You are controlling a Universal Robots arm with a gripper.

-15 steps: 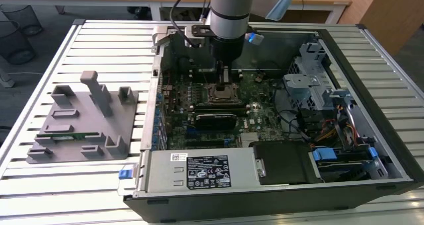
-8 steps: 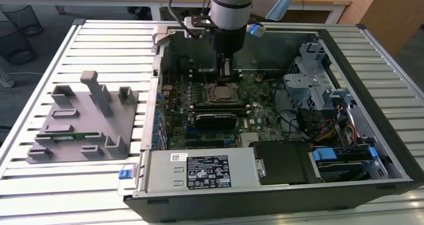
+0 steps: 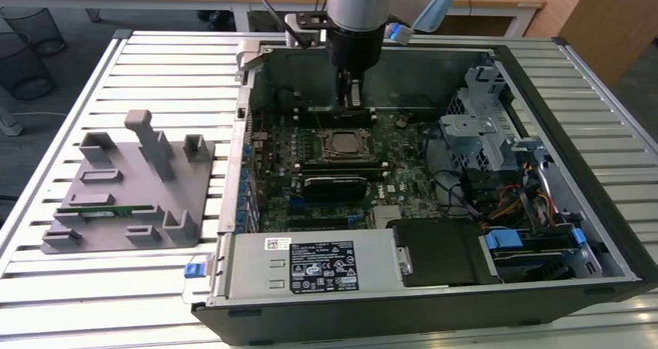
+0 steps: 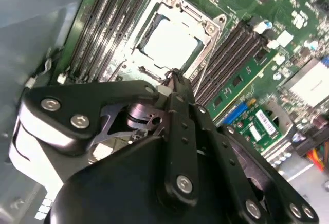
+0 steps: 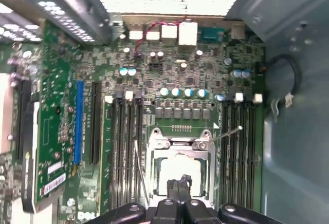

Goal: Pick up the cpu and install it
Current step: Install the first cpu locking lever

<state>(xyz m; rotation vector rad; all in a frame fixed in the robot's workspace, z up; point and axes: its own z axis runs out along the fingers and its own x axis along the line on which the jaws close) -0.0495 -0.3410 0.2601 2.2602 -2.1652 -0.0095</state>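
Tool hangs from my arm inside the open computer case. On all three feeds I read its black fingers as pressed together at the tips, with nothing pinched between them.

The cpu lies flat in the socket on the green motherboard, silver top up. In the second wrist view the cpu shines bright inside the metal socket. The tool sits at one edge of that frame, and I cannot tell whether it touches. In the first wrist view the tool covers part of the cpu, and dark memory slots run along both sides of the socket.

For writing, I see a black-and-white sticker full of small print and symbols on the power supply at the near end of the case. A white barcode label sits on the board in the second wrist view. Another barcode label sits on a green expansion card in the first wrist view.

On the slatted bench, to the exterior view's left of the case, stands a grey fixture. A narrow green memory stick lies in it, well apart from the tool.
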